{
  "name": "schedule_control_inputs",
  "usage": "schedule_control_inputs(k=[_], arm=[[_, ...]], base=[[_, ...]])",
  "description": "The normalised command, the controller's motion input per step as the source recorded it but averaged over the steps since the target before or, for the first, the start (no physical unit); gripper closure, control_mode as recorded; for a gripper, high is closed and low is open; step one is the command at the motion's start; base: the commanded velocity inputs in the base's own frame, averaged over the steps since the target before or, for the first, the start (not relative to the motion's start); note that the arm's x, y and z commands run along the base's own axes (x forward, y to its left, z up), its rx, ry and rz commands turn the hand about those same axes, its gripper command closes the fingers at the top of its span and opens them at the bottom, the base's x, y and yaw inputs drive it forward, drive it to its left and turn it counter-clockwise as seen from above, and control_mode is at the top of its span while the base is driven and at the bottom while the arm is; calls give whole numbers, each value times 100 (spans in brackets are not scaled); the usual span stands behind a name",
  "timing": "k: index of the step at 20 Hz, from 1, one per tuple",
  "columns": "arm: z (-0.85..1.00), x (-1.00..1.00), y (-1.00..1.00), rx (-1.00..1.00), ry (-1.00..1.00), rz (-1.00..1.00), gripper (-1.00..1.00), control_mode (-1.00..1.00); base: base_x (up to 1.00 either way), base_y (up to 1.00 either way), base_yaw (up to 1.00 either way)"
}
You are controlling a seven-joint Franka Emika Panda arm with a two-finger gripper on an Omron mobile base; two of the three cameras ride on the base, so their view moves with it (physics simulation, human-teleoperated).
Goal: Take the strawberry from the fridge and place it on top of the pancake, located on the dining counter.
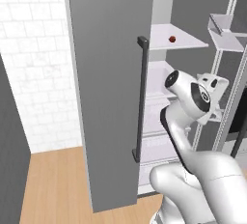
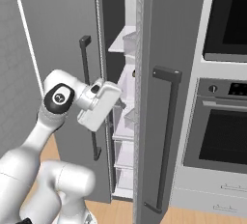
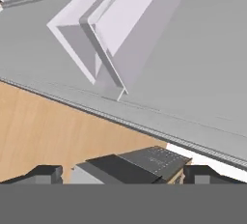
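The fridge (image 1: 106,73) stands with its doors open, white shelves showing inside. The strawberry (image 1: 172,39), tiny and dark red, lies on an upper white shelf (image 1: 185,42). My hand (image 1: 211,89) is at the fridge opening, below and to the right of the strawberry and well apart from it. In the right base view the hand (image 2: 99,105) is turned toward the gap between the doors. In the hand view my gripper (image 3: 124,175) is open, its fingertips (image 3: 46,174) wide apart with nothing between them. The pancake and the dining counter are out of view.
The left door's dark bar handle (image 1: 141,97) hangs close beside my arm. Door bins (image 1: 226,30) jut out on the right door. A built-in oven (image 2: 226,136) sits right of the fridge. A white brick wall (image 1: 34,49) and wood floor (image 1: 53,184) lie to the left.
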Motion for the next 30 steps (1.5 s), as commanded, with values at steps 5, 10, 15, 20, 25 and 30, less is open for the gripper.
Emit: schedule_control_inputs(k=[5,10,15,20,25,30], arm=[[0,37,-28,0,22,2,-100,-100],[0,-1,-47,0,6,-1,-100,-100],[0,0,-50,0,2,-2,-100,-100],[0,0,-67,0,0,0,-100,-100],[0,-5,-84,0,0,0,-100,-100],[0,-14,-76,1,0,0,-100,-100]], base=[[0,0,0],[0,0,0],[0,0,0],[0,0,0],[0,0,0],[0,0,0]])
